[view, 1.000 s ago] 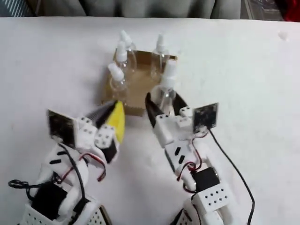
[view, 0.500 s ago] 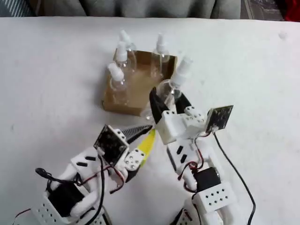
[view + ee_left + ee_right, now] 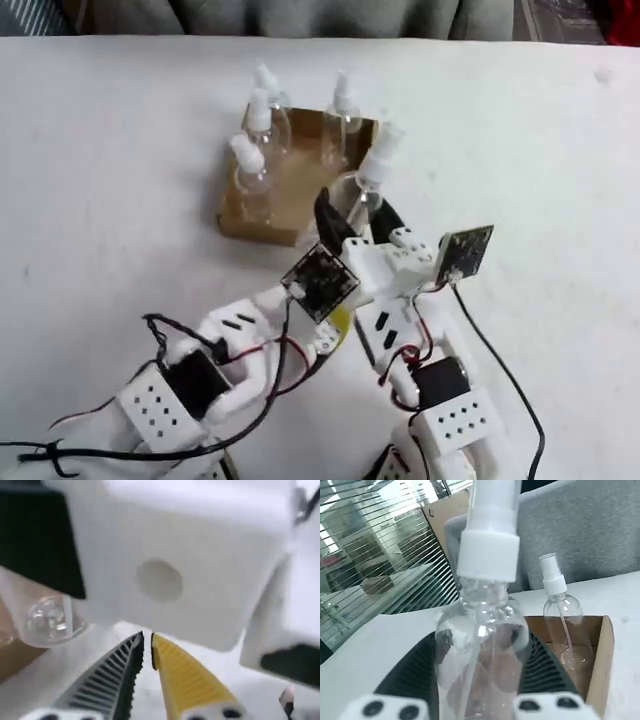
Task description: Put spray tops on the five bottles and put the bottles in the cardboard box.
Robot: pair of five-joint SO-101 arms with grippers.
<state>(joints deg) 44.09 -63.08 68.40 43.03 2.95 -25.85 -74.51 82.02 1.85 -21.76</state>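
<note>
High view shows us a brown cardboard box (image 3: 262, 228) on the white table (image 3: 110, 140). Three bottles (image 3: 250, 175) stand in a row along the box's left side, and each one has a white top on. We cannot tell if the one at the back is inside the box or just behind it. One more bottle (image 3: 340, 125) stands in the back right corner, also with its top on.

The right gripper (image 3: 357, 212) is at the front right corner of the box. Its two black fingers (image 3: 325, 218) squeeze the fifth bottle (image 3: 362, 188) from both sides. This bottle leans a bit, and its spray top (image 3: 385, 142) points away from the arm. We cannot tell if its bottom touches the box.

From the right wrist view we see the fifth bottle (image 3: 480, 655) up close between the dark fingers (image 3: 412, 672), with the spray top (image 3: 490, 540) on it. Behind it the one more bottle (image 3: 565, 625) stands inside the cardboard box (image 3: 600, 655).

The left gripper (image 3: 338, 322) lies tucked right beside the right arm, just below the right gripper. From the left wrist view we see the left gripper (image 3: 147, 639) with its black finger and yellow finger (image 3: 187, 680) pressed almost together and nothing between them. The white body of the right gripper (image 3: 170, 555) is very near in front of it. The round clear bottom of the fifth bottle (image 3: 50, 622) peeks out beside it, next to a bit of the cardboard box (image 3: 12, 657).
</note>
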